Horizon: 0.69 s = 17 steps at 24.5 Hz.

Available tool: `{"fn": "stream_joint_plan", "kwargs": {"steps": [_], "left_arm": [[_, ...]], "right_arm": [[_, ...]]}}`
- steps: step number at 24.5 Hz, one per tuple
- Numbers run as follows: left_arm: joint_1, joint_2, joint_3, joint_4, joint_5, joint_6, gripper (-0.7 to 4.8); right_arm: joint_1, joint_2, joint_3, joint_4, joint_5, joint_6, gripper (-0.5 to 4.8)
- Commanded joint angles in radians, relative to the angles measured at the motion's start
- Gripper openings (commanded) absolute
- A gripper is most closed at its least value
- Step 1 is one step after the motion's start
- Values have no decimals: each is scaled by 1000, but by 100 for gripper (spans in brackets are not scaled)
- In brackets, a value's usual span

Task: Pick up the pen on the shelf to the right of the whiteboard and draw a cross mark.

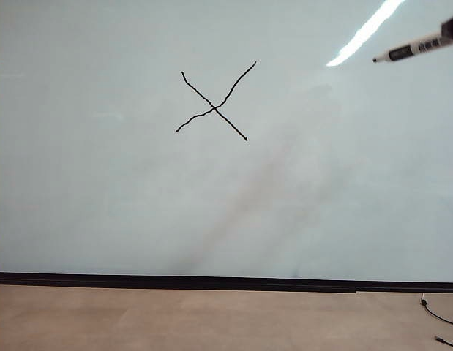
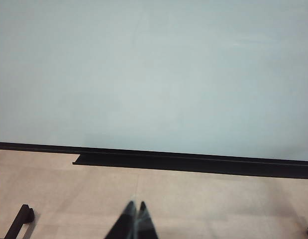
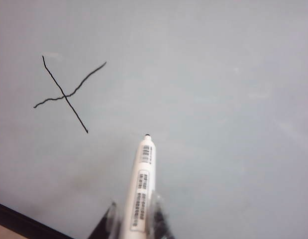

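Right gripper (image 3: 136, 219) clamping pen (image 3: 140, 191), left gripper (image 2: 135, 214) closed, cross mark (image 1: 214, 110) drawn

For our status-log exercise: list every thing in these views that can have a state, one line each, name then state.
cross mark: drawn, both strokes complete.
pen: uncapped, held off the board, right of the mark.
whiteboard: upright, faintly smudged.
right gripper: fingers shut on the pen.
left gripper: fingers shut, empty, low before the board.

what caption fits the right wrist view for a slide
Right gripper shut on the pen, tip off the whiteboard, finished cross mark beside it.
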Motion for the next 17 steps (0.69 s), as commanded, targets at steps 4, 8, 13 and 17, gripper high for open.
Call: {"fn": "stream_joint_plan", "kwargs": {"steps": [4, 8, 13, 17], "left_arm": [[0, 0, 3, 9, 4, 4, -4], [0, 0, 3, 9, 4, 4, -4], [0, 0, 3, 9, 4, 4, -4], [0, 0, 3, 9, 4, 4, -4]], "right_arm": [[0, -64, -3, -90, 10, 19, -4], [-1, -97, -3, -171, 10, 19, -4], [-35, -163, -3, -256, 10, 30, -4], [-107, -266, -3, -369, -43, 53, -4]]}}
